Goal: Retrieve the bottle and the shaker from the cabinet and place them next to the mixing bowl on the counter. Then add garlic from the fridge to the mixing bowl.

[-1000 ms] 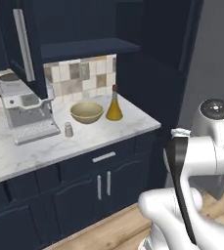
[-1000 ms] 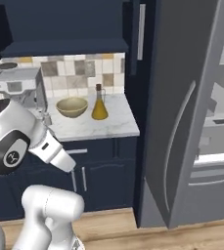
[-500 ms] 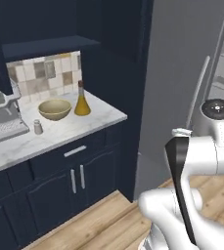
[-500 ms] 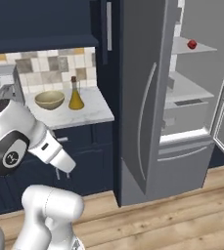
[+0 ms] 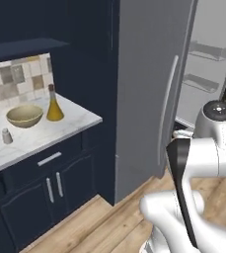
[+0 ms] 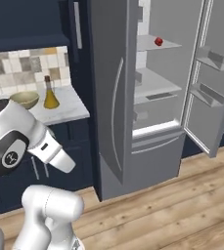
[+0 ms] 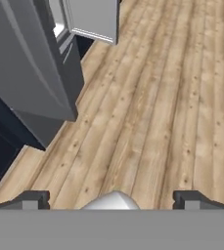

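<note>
Garlic is not showing up on any fridge (image 6: 118, 97) shelf; a small red item (image 6: 158, 41) is sitting on an upper one. The gripper (image 7: 111, 199) is pointing down at the wooden floor (image 7: 172, 112), fingertips spread wide and empty, with the open fridge lying off to one side. The bottle (image 5: 54, 104), shaker (image 5: 7, 136) and mixing bowl (image 5: 24, 115) are resting together on the counter (image 5: 65, 128).

The fridge (image 6: 147, 93) top is cropped; its open left door hides part of the inside.
</note>
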